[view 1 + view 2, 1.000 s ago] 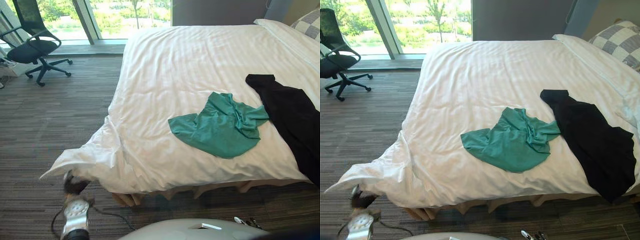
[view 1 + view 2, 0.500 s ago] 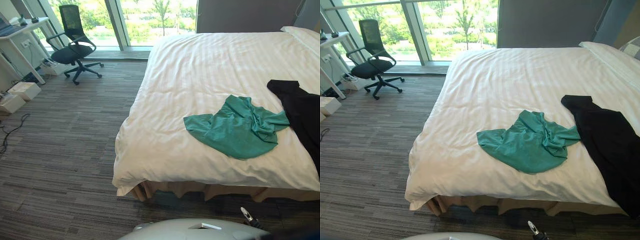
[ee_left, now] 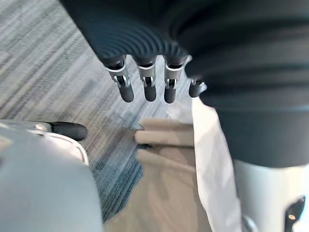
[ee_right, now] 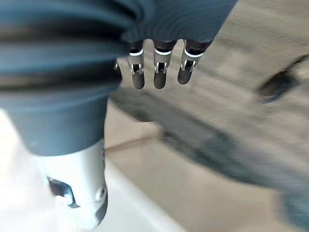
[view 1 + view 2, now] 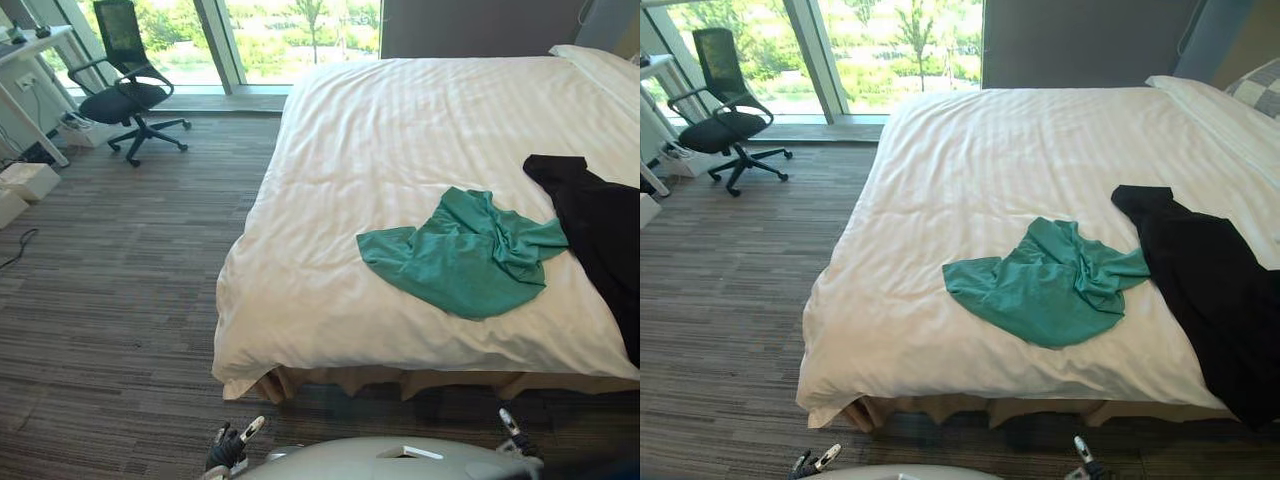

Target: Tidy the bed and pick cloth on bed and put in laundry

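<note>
A crumpled green cloth (image 5: pixel 462 254) lies on the white duvet (image 5: pixel 400 140) near the foot of the bed. To its right, a black cloth (image 5: pixel 600 225) stretches along the bed's right side. The duvet lies smooth, and its corner (image 3: pixel 208 145) hangs over the beige bed skirt (image 3: pixel 164 140). My left hand (image 5: pixel 228 448) hangs low in front of the bed's foot corner, fingers (image 3: pixel 145 87) straight and holding nothing. My right hand (image 5: pixel 510 424) is low at the bottom right, its fingers (image 4: pixel 159 72) relaxed and holding nothing. Both hands are well short of the cloths.
A black office chair (image 5: pixel 125 95) stands by the window at the far left, beside a white desk (image 5: pixel 30 50) and white boxes (image 5: pixel 25 180). A checked pillow (image 5: pixel 1255 90) lies at the head of the bed. Carpet (image 5: pixel 110 290) runs along the bed's left side.
A second ago my left hand had the duvet corner pulled out over the floor. The corner now hangs at the bed's edge and the hand is low and free. The camera shifted.
</note>
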You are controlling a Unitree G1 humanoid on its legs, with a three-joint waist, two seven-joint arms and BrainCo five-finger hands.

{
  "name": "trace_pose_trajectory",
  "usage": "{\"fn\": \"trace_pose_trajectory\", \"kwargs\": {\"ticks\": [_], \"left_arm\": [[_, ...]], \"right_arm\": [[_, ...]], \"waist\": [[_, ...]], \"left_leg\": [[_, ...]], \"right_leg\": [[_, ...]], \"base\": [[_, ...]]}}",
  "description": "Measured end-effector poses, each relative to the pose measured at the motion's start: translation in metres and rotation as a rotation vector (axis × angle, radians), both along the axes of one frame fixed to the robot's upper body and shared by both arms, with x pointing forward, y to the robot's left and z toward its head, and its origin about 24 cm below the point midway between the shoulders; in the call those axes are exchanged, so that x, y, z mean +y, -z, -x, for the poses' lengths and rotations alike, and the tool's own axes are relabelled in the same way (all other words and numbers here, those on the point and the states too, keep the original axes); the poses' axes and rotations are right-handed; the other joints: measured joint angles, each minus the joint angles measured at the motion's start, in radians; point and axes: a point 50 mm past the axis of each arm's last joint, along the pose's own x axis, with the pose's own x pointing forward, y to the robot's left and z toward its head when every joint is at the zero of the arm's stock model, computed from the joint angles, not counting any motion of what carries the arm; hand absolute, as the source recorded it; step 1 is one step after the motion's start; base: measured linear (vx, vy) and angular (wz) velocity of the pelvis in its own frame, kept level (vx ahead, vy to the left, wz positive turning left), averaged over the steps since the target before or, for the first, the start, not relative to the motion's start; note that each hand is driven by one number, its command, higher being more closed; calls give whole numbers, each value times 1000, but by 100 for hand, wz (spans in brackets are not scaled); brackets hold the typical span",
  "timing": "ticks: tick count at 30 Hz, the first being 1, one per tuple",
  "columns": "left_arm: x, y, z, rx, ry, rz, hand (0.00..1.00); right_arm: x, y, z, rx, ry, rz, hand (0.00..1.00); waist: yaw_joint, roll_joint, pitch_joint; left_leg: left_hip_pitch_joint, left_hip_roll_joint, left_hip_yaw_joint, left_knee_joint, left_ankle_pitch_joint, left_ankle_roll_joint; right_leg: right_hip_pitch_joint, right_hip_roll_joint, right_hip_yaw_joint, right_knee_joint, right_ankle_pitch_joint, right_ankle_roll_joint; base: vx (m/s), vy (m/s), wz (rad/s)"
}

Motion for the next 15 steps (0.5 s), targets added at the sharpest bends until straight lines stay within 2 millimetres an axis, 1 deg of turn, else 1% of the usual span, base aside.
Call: {"fn": "trace_pose_trajectory", "kwargs": {"ticks": [1,2,3,4,6,7,8,9,10,11,12,13,14,15], "left_arm": [[2,-1,-1,0,15,-5,0],[6,-2,-2,-1,35,-18,0],[9,-3,-3,-4,40,-23,0],[15,-5,-5,-13,52,-33,0],[31,-11,-10,-42,69,-41,0],[35,-13,-11,-48,77,-39,0],[41,-15,-10,-47,94,-38,0],[44,-15,-6,-40,110,-36,0],[45,-16,-3,-32,126,-32,0],[46,-16,-1,-28,132,-30,0],[45,-15,6,-17,136,-19,0],[45,-15,10,-8,139,-13,0],[43,-14,16,7,153,-1,0],[40,-13,18,19,182,1,0]], "right_arm": [[-7,-5,-7,-17,-9,35,0],[-22,-18,-21,-53,-41,118,0],[-30,-25,-30,-75,-62,163,0],[-45,-43,-49,-116,-121,270,100],[-75,-89,-86,-222,-268,499,100],[-81,-102,-96,-255,-325,561,100],[-88,-127,-112,-313,-445,671,100],[-87,-152,-131,-382,-564,770,100],[-82,-169,-142,-429,-660,843,100],[-77,-180,-149,-462,-727,882,100],[-63,-198,-164,-530,-870,936,100],[-53,-206,-171,-565,-943,952,100],[-31,-217,-183,-634,-1078,970,100],[-5,-225,-191,-702,-1246,962,100]], "waist": [[0,0,0],[0,2,1],[0,6,4],[-1,4,13],[-1,-4,24],[-1,-4,27],[-2,-4,26],[-6,-1,27],[-11,-1,27],[-14,-1,27],[-20,-1,29],[-24,0,29],[-27,1,29],[-25,4,31]], "left_leg": [[2,3,0,0,0,0],[4,7,-1,0,0,0],[7,12,-1,1,0,0],[14,15,-1,0,0,0],[11,10,-4,3,0,0],[9,9,-6,4,0,0],[1,7,-10,6,0,0],[-7,5,-21,6,0,0],[-15,4,-33,6,0,0],[-20,5,-34,6,1,1],[-22,6,-34,6,2,2],[-22,8,-35,7,3,4],[-22,9,-43,7,7,9],[-21,20,-62,7,8,10]], "right_leg": [[2,3,0,0,8,-6],[3,11,0,-1,25,-15],[3,12,0,-1,34,-16],[6,12,0,-1,44,-14],[4,11,0,-3,48,-11],[4,11,-1,-6,51,-6],[2,12,-1,-17,60,-3],[-3,11,-1,-23,61,-3],[-8,11,-2,-25,62,-2],[-11,12,-2,-26,62,-2],[-10,14,-2,-26,64,2],[-9,16,-2,-26,67,6],[-7,21,-2,-26,74,7],[-8,31,-2,-25,84,6]], "base": [[128,5,7],[76,6,5],[53,15,1],[34,0,-3],[32,-30,1],[30,-40,6],[32,-39,8],[41,-60,9],[40,-63,7],[48,-79,2],[41,-69,-1],[49,-87,1],[49,-107,13],[40,-89,15]]}}
